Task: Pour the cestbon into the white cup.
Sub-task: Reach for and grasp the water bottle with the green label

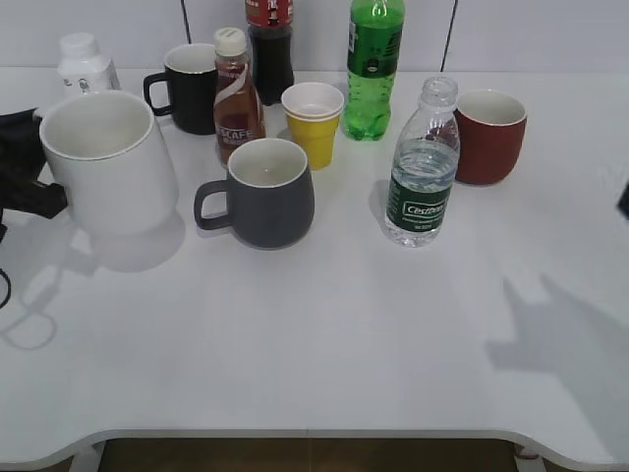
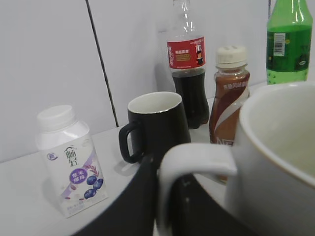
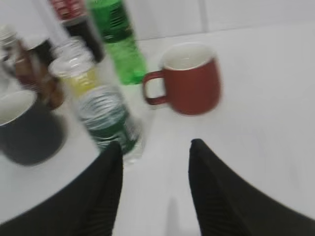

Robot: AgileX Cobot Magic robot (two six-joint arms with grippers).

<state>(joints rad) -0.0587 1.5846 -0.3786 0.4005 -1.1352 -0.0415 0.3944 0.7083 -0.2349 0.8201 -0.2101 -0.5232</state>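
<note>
The cestbon [image 1: 421,167], a clear ribbed bottle with a dark green label, stands upright right of the table's middle. It shows blurred in the right wrist view [image 3: 106,115], just left of and beyond my open, empty right gripper [image 3: 156,146]. In the exterior view only a dark sliver of that gripper [image 1: 624,202] shows at the right edge. The white cup [image 1: 103,162] is at the far left, upright. My left gripper [image 1: 28,192] is shut on its handle. In the left wrist view the black fingers [image 2: 170,196] clamp the handle of the white cup [image 2: 275,147].
A grey mug [image 1: 263,192] stands between cup and bottle. Behind are a black mug [image 1: 189,87], a brown coffee bottle [image 1: 236,93], a yellow paper cup [image 1: 313,120], a cola bottle [image 1: 270,44], a green soda bottle [image 1: 373,64], a red mug [image 1: 488,133] and a small white bottle [image 1: 84,64].
</note>
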